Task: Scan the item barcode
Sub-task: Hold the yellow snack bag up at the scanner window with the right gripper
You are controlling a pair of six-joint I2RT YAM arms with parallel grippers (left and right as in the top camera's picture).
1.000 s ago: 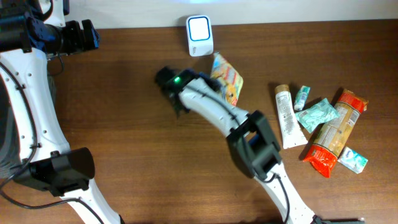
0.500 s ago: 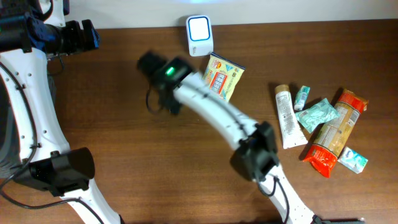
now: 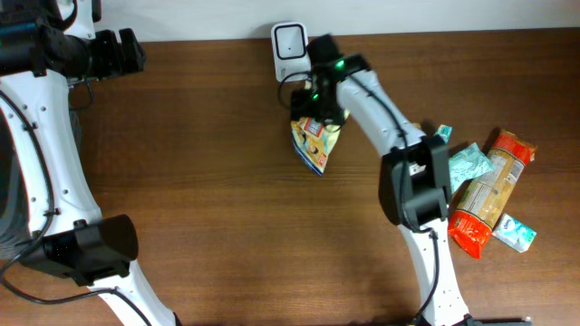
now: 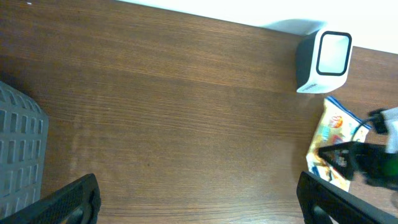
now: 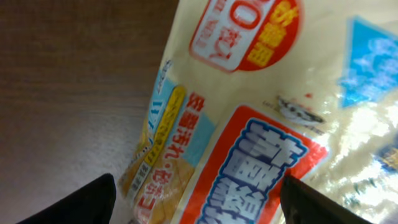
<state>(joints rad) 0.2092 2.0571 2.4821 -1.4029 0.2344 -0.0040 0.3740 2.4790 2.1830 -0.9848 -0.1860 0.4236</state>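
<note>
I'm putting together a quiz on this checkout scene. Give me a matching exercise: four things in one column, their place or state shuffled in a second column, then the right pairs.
Column one
1. barcode scanner
2. cleaning-product packet
3. orange bag
4. left gripper

Column two
A. open, nothing between its fingers
B. in the pile at the right end of the table
C. at the table's back edge
D. near the barcode scanner, at the right gripper

Pairs: 1-C, 2-D, 3-B, 4-A
</note>
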